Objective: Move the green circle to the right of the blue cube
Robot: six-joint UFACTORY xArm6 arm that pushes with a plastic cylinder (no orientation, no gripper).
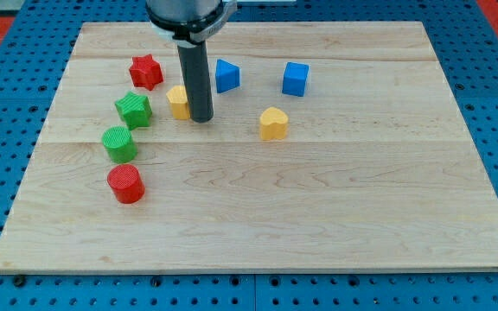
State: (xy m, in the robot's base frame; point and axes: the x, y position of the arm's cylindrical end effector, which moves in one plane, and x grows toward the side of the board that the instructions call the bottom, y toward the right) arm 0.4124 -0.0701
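Note:
The green circle [119, 143] lies at the view's left on the wooden board [318, 199]. The blue cube [295, 79] sits at the upper right of centre, far from the circle. My tip [201, 118] rests on the board just right of a yellow block [178, 101], which the rod partly hides. The tip is up and to the right of the green circle and well left of the blue cube.
A red star [146, 71] and a green star [134, 110] lie above the green circle. A red circle [126, 184] lies below it. A blue triangular block [226, 75] sits right of the rod. A yellow heart [273, 123] lies below the blue cube.

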